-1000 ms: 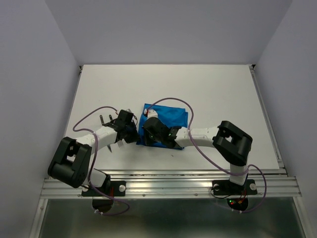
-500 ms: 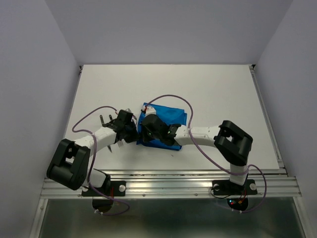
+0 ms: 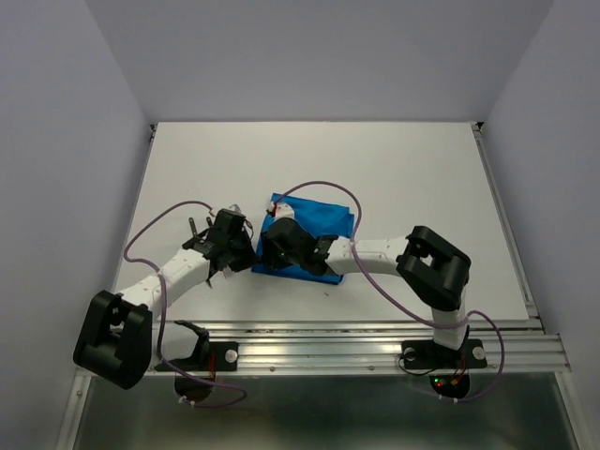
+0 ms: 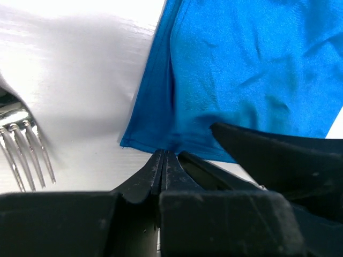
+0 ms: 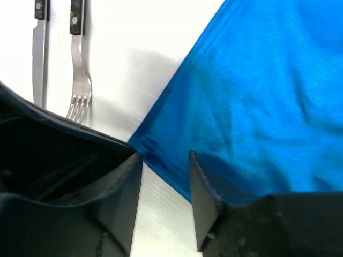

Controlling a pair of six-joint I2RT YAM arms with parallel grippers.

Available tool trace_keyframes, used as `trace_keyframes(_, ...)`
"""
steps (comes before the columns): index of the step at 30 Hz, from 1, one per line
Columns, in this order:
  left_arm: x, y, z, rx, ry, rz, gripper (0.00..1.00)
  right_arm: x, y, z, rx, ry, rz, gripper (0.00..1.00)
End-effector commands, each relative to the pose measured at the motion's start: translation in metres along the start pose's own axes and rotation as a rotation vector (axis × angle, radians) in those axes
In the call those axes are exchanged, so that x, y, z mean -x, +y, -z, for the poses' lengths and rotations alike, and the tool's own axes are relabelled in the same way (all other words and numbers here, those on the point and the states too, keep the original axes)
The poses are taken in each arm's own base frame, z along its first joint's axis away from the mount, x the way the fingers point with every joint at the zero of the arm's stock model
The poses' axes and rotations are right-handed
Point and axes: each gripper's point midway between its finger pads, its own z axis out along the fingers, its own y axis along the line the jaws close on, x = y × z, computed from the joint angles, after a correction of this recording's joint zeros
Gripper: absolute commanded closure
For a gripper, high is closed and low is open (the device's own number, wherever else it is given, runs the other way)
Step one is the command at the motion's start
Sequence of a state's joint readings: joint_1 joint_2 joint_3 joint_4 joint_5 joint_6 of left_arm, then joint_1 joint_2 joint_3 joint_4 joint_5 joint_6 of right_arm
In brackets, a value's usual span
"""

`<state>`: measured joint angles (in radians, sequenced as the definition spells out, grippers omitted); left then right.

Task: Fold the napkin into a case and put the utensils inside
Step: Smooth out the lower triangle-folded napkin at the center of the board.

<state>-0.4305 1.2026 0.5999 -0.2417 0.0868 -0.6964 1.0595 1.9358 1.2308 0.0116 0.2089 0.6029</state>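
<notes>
The folded napkin (image 3: 323, 225) lies mid-frame in the top view. At its left edge the left gripper (image 4: 163, 160) is pinched nearly together, and the right gripper (image 5: 165, 159) is half spread. The fork (image 5: 79, 80) and the knife (image 5: 38, 64) lie parallel just left of the cloth, so I judge them nearer the left gripper.

the top camera looks down from behind on the whole table (image 3: 394, 169); both wrist cameras sit close, sharing the napkin (image 4: 241, 69) corner and, probably, the fork (image 4: 27, 155).

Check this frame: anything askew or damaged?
Nothing damaged. The napkin lies slightly rotated against the table edges, its left hem lying flat near the left gripper. Fork and knife lie straight, parallel.
</notes>
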Motion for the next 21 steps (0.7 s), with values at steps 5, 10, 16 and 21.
trace_keyframes(5,0.03,-0.012,0.021,0.007,-0.103,-0.001,0.8,0.072,-0.021,0.059,-0.006,-0.202,-0.104,0.43)
trace_keyframes(10,0.043,-0.022,0.023,-0.023,-0.154,-0.006,0.88,0.043,-0.082,0.095,-0.11,-0.193,-0.163,0.58)
trace_keyframes(16,0.032,-0.04,-0.004,-0.092,-0.04,-0.078,1.0,-0.035,-0.109,0.106,-0.119,-0.064,-0.344,0.9)
trace_keyframes(21,0.015,-0.016,-0.038,0.016,0.062,-0.095,1.0,-0.057,-0.12,0.1,-0.149,-0.019,-0.354,0.91)
